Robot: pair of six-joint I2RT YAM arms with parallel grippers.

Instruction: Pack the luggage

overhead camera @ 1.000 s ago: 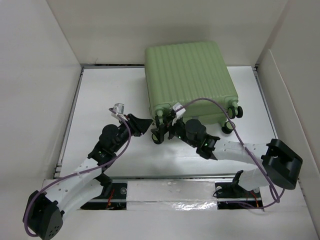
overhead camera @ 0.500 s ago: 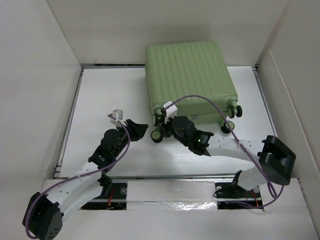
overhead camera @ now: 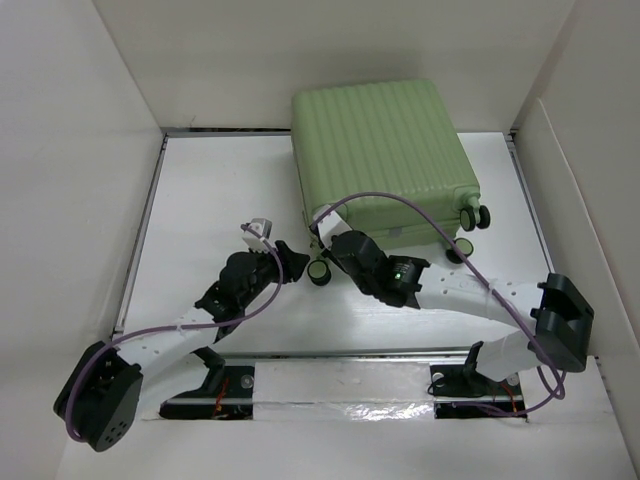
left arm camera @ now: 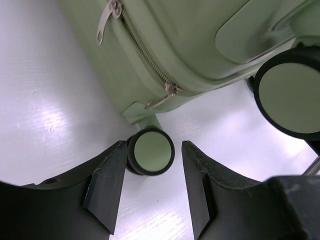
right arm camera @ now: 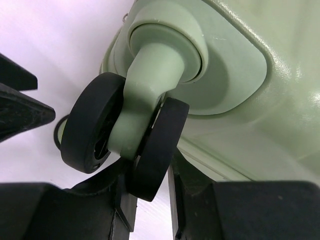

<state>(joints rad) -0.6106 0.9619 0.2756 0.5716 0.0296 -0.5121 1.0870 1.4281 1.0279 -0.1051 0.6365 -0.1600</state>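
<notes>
The luggage (overhead camera: pixel 380 150), a pale green ribbed hard-shell case, lies flat and zipped shut at the back of the table. Its near side with the black-and-green wheels faces the arms. My right gripper (overhead camera: pixel 327 244) is shut on the near-left twin wheel (right arm camera: pixel 157 147), with one black disc pinched between its fingers (right arm camera: pixel 122 205). My left gripper (left arm camera: pixel 152 148) is open and low over the table. A second small wheel (left arm camera: pixel 151 152) sits just past its fingertips, untouched. The zipper (left arm camera: pixel 145 55) runs along the shell above it.
White walls close in the table at the left (overhead camera: pixel 60 180), back and right (overhead camera: pixel 590 190). Two more wheels (overhead camera: pixel 478 215) stick out at the luggage's near-right corner. The two grippers work close together by the near-left corner.
My right gripper went from wide open to shut on the wheel. The left arm came down near the same corner and its jaws spread wider. The luggage shifted slightly.
</notes>
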